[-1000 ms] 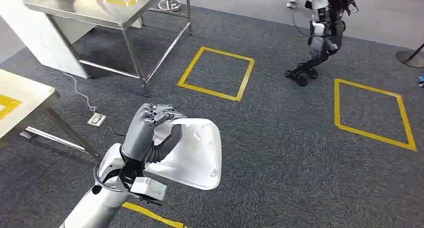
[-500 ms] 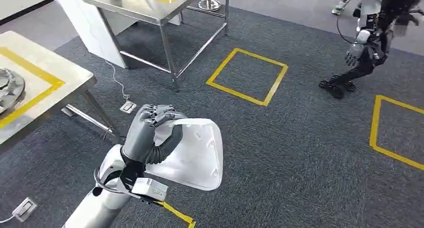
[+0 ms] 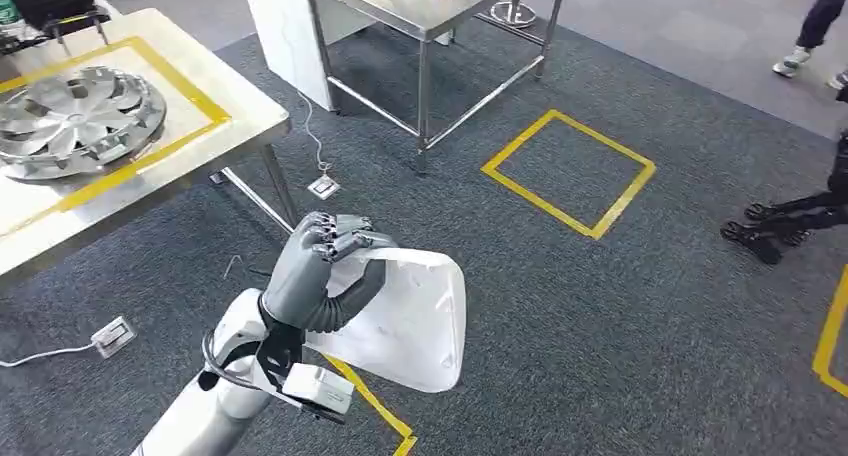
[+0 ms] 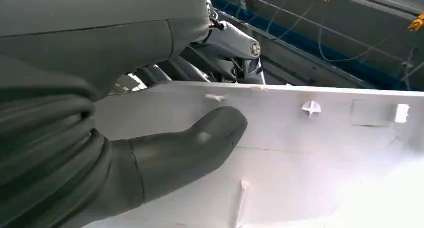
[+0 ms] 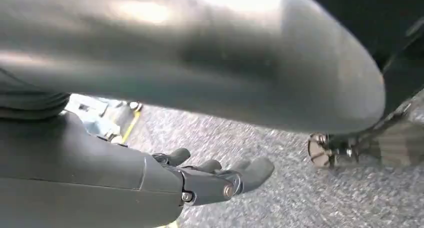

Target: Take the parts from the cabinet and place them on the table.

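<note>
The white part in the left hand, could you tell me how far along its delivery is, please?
Done: the left hand grips the white part, so pickup looks complete. In hand: it is carried above the carpet. Left: setting it on the table, where a silver wheel cover already lies.

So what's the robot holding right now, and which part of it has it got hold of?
The left hand grips a white plastic panel by its upper edge, thumb pressed on the face. The right hand holds nothing.
</note>
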`<state>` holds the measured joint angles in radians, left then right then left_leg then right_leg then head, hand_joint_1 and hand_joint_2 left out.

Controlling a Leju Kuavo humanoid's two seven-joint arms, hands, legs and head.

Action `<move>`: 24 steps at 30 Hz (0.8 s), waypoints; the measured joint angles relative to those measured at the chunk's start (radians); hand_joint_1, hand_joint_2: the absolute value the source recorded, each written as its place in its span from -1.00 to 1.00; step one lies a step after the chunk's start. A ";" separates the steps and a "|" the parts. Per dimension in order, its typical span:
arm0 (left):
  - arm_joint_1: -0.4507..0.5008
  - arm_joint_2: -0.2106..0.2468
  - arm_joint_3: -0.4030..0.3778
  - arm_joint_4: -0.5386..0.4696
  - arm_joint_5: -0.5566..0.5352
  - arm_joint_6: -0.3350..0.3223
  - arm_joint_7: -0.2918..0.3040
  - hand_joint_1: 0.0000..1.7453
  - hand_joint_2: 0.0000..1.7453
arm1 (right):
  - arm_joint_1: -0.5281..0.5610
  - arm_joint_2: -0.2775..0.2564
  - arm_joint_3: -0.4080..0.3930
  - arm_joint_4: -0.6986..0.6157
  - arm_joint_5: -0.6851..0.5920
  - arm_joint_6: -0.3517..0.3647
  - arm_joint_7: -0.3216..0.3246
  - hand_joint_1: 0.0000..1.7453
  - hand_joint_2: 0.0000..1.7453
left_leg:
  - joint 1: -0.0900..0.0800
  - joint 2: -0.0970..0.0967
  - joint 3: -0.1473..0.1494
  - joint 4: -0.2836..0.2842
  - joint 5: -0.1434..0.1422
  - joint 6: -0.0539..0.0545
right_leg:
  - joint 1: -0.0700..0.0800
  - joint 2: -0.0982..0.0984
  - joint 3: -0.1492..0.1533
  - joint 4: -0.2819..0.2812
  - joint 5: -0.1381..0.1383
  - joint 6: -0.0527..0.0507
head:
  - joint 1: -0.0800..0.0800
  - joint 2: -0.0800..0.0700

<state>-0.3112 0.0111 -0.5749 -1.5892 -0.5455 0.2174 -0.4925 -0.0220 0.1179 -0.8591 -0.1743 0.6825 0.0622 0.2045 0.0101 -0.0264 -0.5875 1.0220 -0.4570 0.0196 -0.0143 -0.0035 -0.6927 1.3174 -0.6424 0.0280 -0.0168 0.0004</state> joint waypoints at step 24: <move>-0.033 -0.032 -0.047 0.019 -0.043 -0.001 0.034 1.00 1.00 | -0.008 0.007 -0.014 0.000 0.003 -0.005 0.001 -1.00 -1.00 | -0.013 0.098 0.004 0.011 -0.020 -0.021 | 0.014 -0.137 0.135 -0.293 0.152 -0.027 | -0.008 0.000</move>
<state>-0.3444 -0.0206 -0.6222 -1.5698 -0.5882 0.2163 -0.4589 -0.0300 0.1247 -0.8728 -0.1743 0.6855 0.0568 0.2056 -0.0025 0.0715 -0.5832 1.0331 -0.4770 -0.0010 0.0001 -0.1409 -0.5573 1.0243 -0.4903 0.0008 -0.0244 0.0004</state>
